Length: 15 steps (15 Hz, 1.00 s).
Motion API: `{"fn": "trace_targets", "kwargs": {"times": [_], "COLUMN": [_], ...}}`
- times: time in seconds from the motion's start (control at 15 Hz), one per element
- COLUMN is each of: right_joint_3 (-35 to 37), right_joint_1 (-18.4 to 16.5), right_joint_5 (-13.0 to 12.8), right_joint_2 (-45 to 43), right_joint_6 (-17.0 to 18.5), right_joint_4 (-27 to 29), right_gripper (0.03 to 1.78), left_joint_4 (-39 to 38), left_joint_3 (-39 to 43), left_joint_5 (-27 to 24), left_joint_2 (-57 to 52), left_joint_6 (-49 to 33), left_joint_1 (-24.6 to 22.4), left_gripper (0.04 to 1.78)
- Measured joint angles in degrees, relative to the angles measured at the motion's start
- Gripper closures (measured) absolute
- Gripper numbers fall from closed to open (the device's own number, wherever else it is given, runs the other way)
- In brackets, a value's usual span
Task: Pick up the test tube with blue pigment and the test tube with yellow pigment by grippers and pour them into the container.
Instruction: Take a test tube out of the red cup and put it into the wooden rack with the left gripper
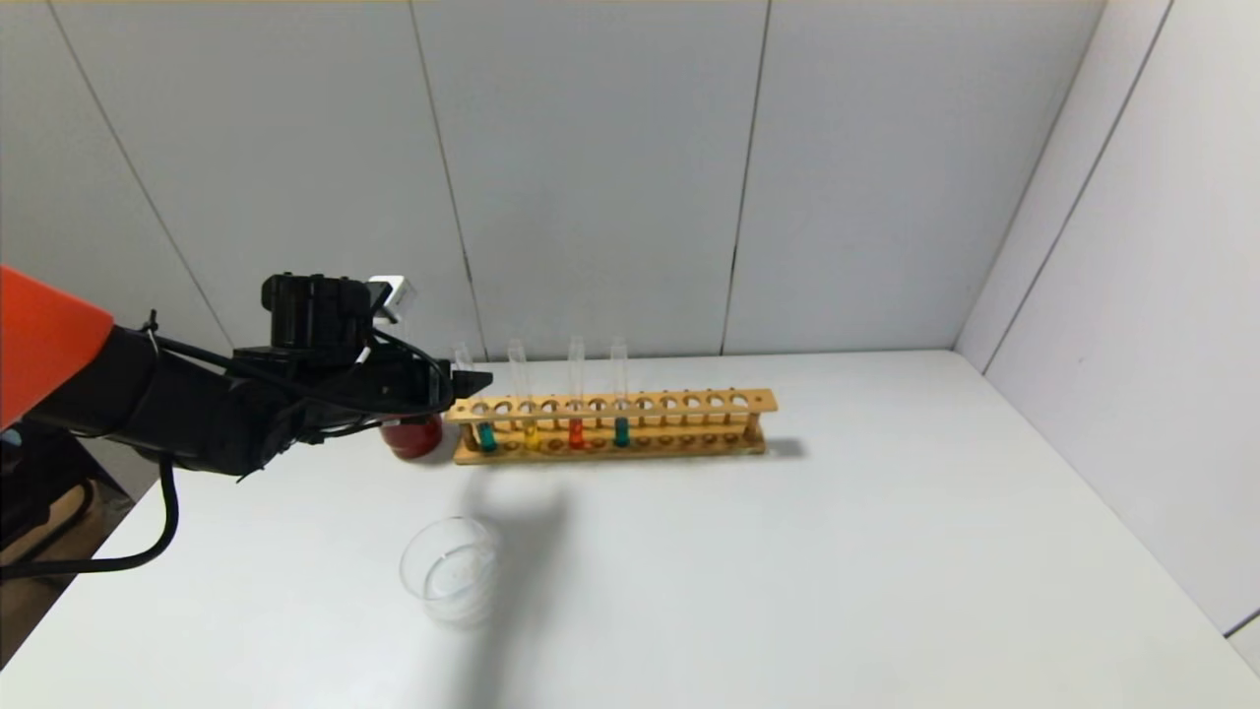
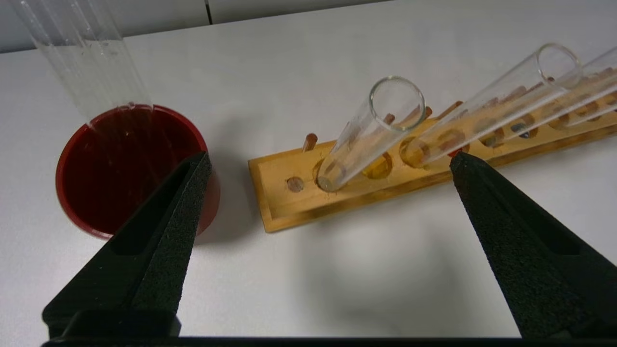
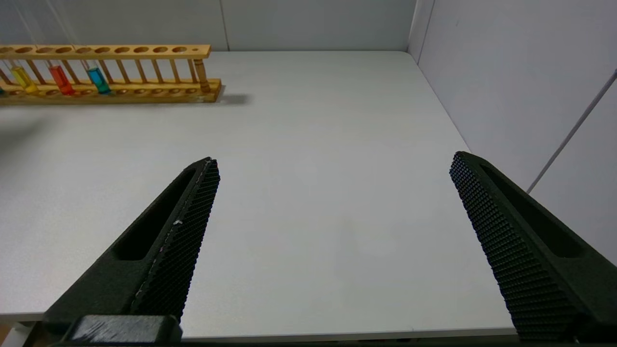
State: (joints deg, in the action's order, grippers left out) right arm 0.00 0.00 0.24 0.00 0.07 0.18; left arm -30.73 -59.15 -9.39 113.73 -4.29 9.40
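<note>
1. Nearest the robot, the container (image 1: 449,569), a small clear glass dish, stood on the white table (image 1: 837,571), well in front of the rack and apart from everything else.
2. The right gripper (image 3: 332,168) hung over a bare stretch of table near its front edge, fingers spread wide with nothing between them; it did not show in the head view.
3. The left gripper (image 1: 472,380) reached in from the left at the height of the tube tops, just at the left end of the wooden test tube rack (image 1: 689,404). Its fingers (image 2: 183,202) stood wide apart and held nothing.
4. In the left wrist view, the gripper's gap framed the rack's left end, with one finger over the dark red cup (image 2: 120,164) and the other over the rack.
5. The dark red cup stood on the table touching or just beside the rack's left end, partly hidden behind the left gripper in the head view.
6. Four tubes stood upright in the rack's left half. From the left: a green-teal tube (image 1: 486,436), the test tube with yellow pigment (image 1: 531,434), an orange-red tube (image 1: 576,432), and the test tube with blue pigment (image 1: 621,431).
7. Grey wall panels (image 1: 591,167) rose behind the table and along its right side.
</note>
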Motion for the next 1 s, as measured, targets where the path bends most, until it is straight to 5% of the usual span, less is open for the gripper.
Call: {"fn": "trace_targets", "kwargs": {"times": [0.6, 0.8, 1.0], "right_joint_3": [0.0, 0.0, 0.0], "right_joint_1": [0.0, 0.0, 0.0], "right_joint_5": [0.0, 0.0, 0.0], "right_joint_2": [0.0, 0.0, 0.0], "right_joint_6": [0.0, -0.02, 0.0], "right_joint_4": [0.0, 0.0, -0.02], "right_gripper": [0.06, 0.06, 0.06], "left_joint_4": [-0.05, -0.05, -0.02], "left_joint_3": [-3.78, -5.23, -6.25], "left_joint_5": [1.12, 1.15, 1.18], "left_joint_2": [5.12, 6.53, 7.69], "left_joint_6": [0.07, 0.05, 0.05], "left_joint_1": [0.62, 1.1, 1.49], "left_gripper": [0.16, 0.47, 1.01]}}
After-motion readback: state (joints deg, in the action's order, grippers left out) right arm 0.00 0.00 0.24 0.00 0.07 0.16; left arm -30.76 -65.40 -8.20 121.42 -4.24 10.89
